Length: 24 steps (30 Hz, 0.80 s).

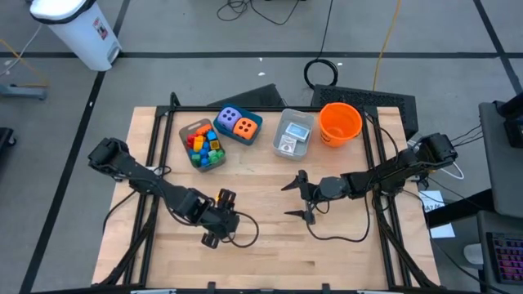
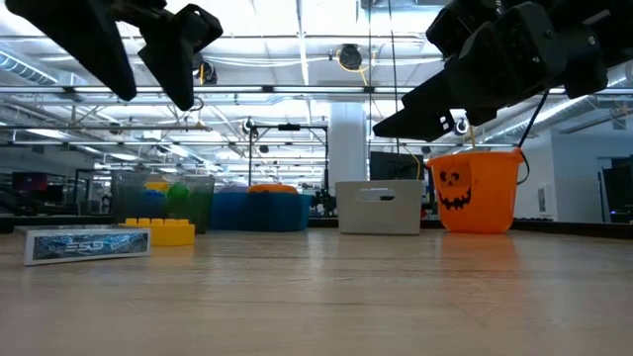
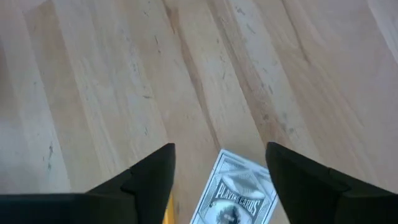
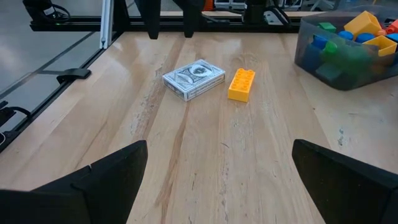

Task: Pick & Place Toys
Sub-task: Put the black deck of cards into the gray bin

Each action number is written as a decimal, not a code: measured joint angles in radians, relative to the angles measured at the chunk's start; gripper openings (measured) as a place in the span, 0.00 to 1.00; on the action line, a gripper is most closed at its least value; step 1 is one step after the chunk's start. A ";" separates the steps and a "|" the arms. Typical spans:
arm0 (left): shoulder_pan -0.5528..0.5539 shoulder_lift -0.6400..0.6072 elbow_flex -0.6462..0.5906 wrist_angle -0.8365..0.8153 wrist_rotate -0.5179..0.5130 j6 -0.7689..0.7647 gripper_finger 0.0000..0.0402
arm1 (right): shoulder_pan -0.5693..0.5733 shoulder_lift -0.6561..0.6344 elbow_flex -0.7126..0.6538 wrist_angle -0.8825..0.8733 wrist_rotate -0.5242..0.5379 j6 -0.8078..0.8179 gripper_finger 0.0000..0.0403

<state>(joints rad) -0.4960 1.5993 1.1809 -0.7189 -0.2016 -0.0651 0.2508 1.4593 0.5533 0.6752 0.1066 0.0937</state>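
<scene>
A pack of playing cards (image 4: 193,79) lies flat on the tabletop (image 1: 270,253), toward its left half and closer to the front edge than the back. A yellow brick (image 4: 241,84) sits just beside it, not touching. The left gripper (image 3: 219,180) hangs directly above the pack, fingers spread, holding nothing. The right gripper (image 1: 299,198) hovers near the tabletop's centre, fingers wide apart and empty. Along the back edge stand a clear bin of bricks (image 1: 202,144), a blue box with two dice (image 1: 238,125), a grey container (image 1: 294,133) and an orange bucket (image 1: 340,122).
</scene>
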 joint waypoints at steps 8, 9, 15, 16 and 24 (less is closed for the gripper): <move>-0.004 0.000 -0.001 -0.087 0.000 0.001 0.82 | 0.000 0.000 0.000 -0.022 0.000 0.000 0.97; -0.004 0.000 -0.001 -0.094 0.000 0.005 0.84 | 0.000 0.000 0.000 -0.023 0.000 0.000 0.97; -0.004 -0.002 -0.036 -0.085 0.000 0.027 0.93 | 0.000 0.000 0.000 -0.022 0.000 0.000 0.97; -0.004 -0.002 -0.046 -0.086 0.000 0.029 0.94 | 0.000 0.000 0.000 -0.022 0.000 0.000 0.97; -0.004 -0.002 -0.124 -0.072 0.027 0.061 0.99 | 0.000 0.000 0.000 -0.022 0.000 0.000 0.97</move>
<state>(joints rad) -0.4999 1.5978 1.0572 -0.7905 -0.1745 -0.0044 0.2507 1.4593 0.5533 0.6537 0.1069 0.0934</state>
